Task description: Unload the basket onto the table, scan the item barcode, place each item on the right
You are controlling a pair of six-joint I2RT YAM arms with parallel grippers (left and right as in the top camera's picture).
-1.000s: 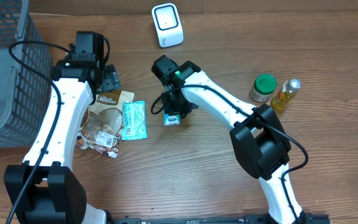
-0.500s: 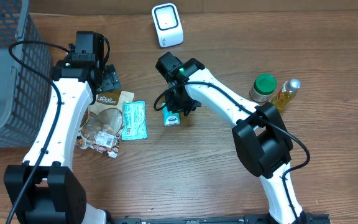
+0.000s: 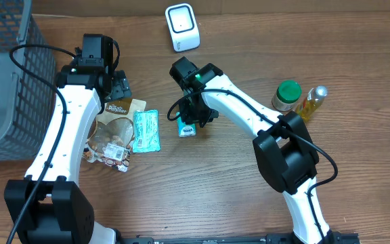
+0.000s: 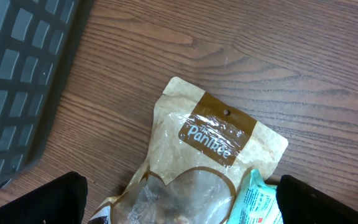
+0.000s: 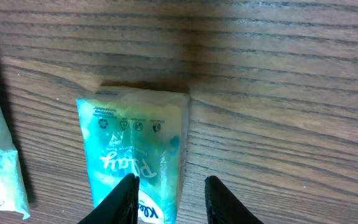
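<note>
With right gripper (image 5: 169, 202) a little apart, half over tissue pack (image 5: 135, 155): could pinch only its edge, drop it. Left gripper (image 4: 182, 196) wide apart.

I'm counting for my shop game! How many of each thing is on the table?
Teal packets: 2
Brown pouch: 1
Green-lidded jar: 1
Yellow bottle: 1
White scanner: 1
Grey basket: 1
Total: 7

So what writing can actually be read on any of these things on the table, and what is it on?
"Panitee": brown label on the tan snack pouch.
"Play": cursive word on the teal packet; tiny print there: too blurred to read.
No writing shows on the white scanner.
</note>
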